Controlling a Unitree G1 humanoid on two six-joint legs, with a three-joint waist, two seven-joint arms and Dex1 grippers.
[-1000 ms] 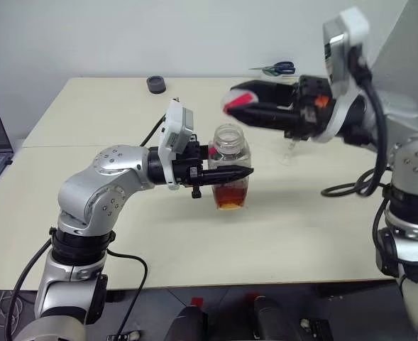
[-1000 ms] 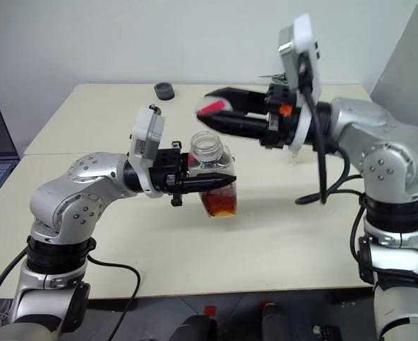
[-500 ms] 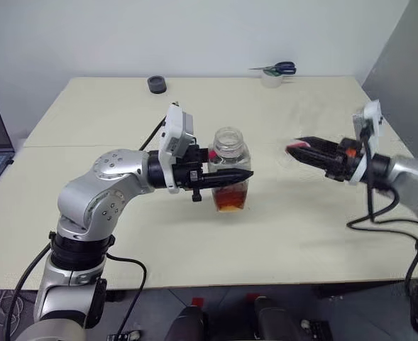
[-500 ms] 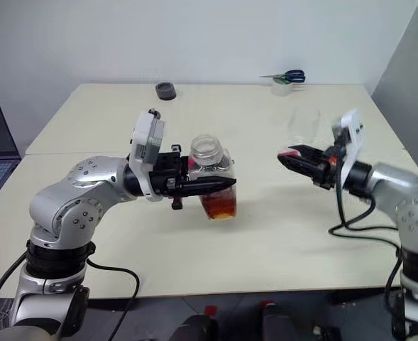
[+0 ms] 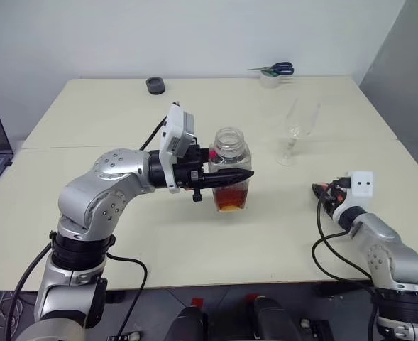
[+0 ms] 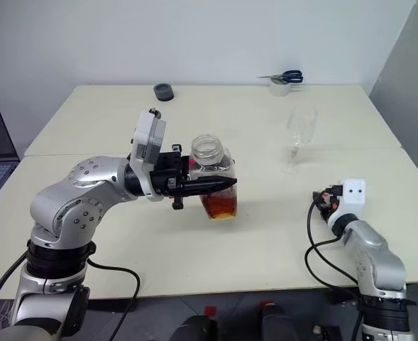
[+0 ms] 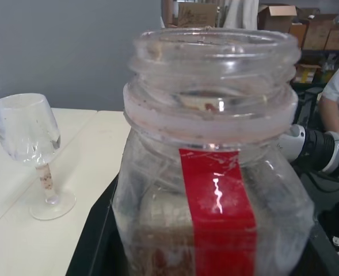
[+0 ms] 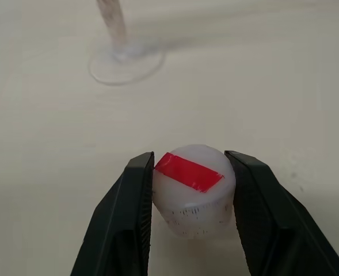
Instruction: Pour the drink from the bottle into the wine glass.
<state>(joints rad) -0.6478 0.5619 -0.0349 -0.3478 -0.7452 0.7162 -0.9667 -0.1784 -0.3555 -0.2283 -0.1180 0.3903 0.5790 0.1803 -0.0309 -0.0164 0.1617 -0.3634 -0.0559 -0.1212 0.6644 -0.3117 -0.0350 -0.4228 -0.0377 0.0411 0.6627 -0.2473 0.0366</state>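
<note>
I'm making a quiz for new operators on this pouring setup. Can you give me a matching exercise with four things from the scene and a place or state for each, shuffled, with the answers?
Things:
1. bottle
2. cap
3. wine glass
4. scissors

Places or states:
A. at the table's far edge
B. between the right gripper fingers, low over the table
C. open, upright, clamped in the left gripper
D. standing empty, untouched, on the table

Pairs: 1-C, 2-B, 3-D, 4-A

No legible text, brand, number or sign: the bottle (image 7: pixel 215 190) and cap (image 8: pixel 193 190) carry only blank red strips.
</note>
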